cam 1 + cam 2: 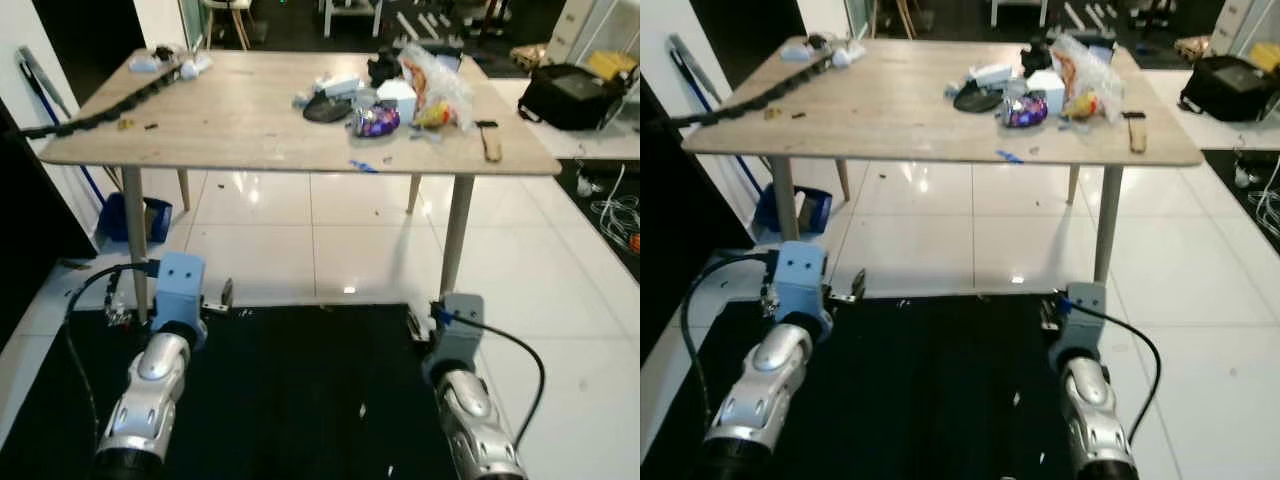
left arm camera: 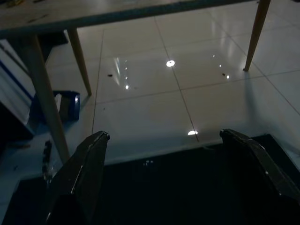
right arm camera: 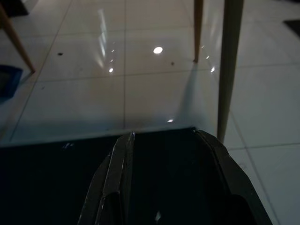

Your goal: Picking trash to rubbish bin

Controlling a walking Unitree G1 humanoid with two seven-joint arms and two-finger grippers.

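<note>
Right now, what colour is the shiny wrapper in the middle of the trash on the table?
Purple: the shiny wrapper shows best in the left eye view.

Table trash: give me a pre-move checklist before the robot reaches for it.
1. Trash located: ok. Purple wrapper and clear plastic bag lie on the wooden table.
2. Left gripper empty, fingers apart: ok.
3. Right gripper empty, fingers apart: ok.
4. Grippers near the trash: not ok. Both are over the black mat, short of the table.
5. Rubbish bin located: cannot tell. A blue container sits under the table's left side; its purpose is unclear.
</note>
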